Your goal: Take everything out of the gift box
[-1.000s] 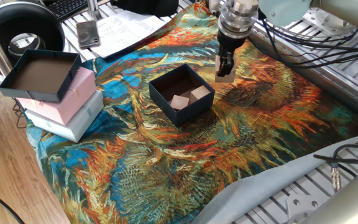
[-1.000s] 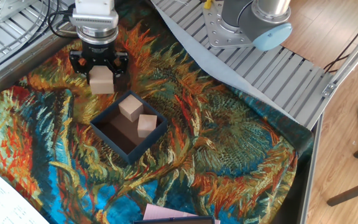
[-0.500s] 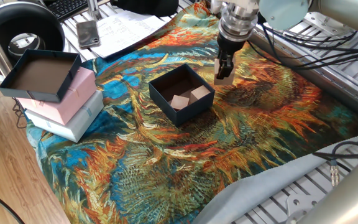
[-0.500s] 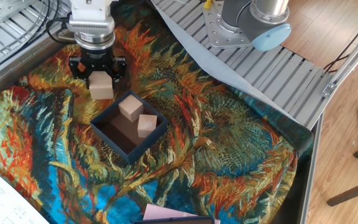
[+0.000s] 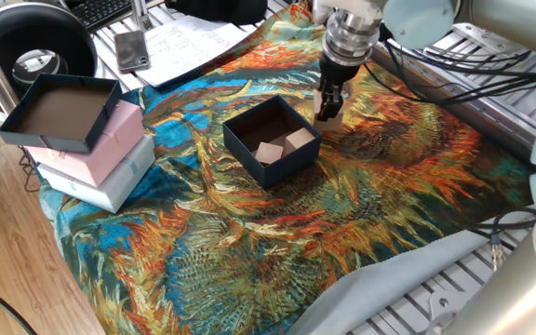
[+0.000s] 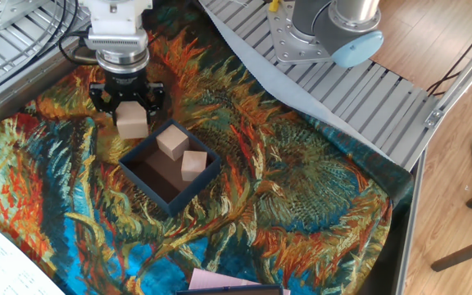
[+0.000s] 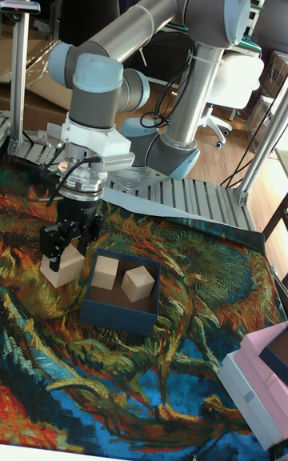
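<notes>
The dark navy gift box (image 5: 245, 158) (image 6: 195, 192) (image 7: 116, 317) stands on the patterned cloth. Two pale wooden cubes (image 6: 172, 141) (image 6: 192, 164) lie inside it, also seen in the tall fixed view (image 7: 106, 271) (image 7: 138, 282). My gripper (image 6: 129, 105) (image 7: 70, 249) (image 5: 328, 104) hangs just outside the box's far wall. It is shut on a third wooden cube (image 6: 132, 121) (image 7: 64, 265), which is low over the cloth or touching it; I cannot tell which.
A dark lid (image 5: 59, 112) rests on a pink box (image 5: 114, 140) stacked on a white box (image 5: 100, 186) at the cloth's left edge. A phone (image 5: 133, 48) and papers (image 5: 189, 37) lie behind. The arm's base (image 6: 326, 33) and ribbed metal table border the cloth.
The gripper has moved down and slightly toward the box's far side, carrying the cube closer to the cloth. The box and the two cubes inside it have not moved.
</notes>
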`<state>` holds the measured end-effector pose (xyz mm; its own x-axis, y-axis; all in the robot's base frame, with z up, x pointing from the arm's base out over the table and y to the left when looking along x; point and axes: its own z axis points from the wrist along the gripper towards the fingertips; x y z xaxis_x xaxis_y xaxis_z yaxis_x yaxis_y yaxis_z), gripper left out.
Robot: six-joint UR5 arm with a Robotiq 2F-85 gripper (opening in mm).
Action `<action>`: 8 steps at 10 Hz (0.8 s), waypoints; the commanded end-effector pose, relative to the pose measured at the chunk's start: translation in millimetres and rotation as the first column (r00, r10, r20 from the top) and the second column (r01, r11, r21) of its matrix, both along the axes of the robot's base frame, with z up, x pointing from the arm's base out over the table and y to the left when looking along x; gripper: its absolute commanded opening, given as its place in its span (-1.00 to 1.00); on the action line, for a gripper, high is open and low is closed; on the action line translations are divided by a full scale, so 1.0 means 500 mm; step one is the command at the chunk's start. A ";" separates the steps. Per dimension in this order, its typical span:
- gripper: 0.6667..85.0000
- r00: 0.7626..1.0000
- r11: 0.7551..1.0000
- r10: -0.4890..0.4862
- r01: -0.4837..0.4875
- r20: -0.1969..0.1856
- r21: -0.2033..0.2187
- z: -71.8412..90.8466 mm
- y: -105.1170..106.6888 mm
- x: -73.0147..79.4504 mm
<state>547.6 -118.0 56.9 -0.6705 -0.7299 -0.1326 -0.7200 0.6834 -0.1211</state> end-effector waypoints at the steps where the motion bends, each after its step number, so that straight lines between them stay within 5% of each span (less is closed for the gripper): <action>1: 0.06 1.000 1.000 0.009 -0.009 0.010 0.011 -0.016 0.002 0.018; 5: 0.10 0.999 0.999 0.041 -0.042 0.022 0.024 -0.040 0.008 0.037; 8: 0.40 0.996 0.996 0.083 -0.085 0.038 0.039 -0.054 0.015 0.046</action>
<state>565.4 -113.3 34.2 -0.6204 -0.7673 -0.1622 -0.7588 0.6395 -0.1232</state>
